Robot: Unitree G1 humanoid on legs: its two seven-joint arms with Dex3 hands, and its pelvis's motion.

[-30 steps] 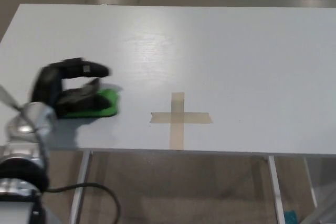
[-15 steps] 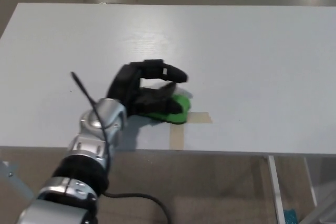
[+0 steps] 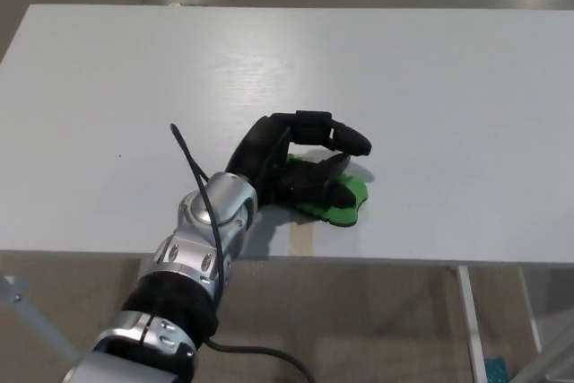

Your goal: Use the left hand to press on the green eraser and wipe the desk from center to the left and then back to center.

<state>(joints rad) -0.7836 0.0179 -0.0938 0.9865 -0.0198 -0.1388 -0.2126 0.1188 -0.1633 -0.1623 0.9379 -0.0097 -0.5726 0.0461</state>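
My black left hand (image 3: 300, 163) lies on top of the green eraser (image 3: 345, 204) near the middle of the white desk (image 3: 269, 69), close to its front edge. Its fingers press down on the eraser, and only the eraser's right and front edges show from under them. The silver left forearm (image 3: 202, 235) reaches in from the lower left over the desk's front edge. A tan tape cross on the desk is almost wholly covered; a short strip of it (image 3: 303, 238) shows below the hand. My right hand does not show.
A black cable (image 3: 193, 168) loops up along the left wrist. Under the front edge stand the desk's metal legs (image 3: 466, 311) and the beige floor (image 3: 377, 329). More floor lies behind the far edge.
The left hand has slid the eraser to the right, from the desk's left part to the tape cross at the center, which it now covers.
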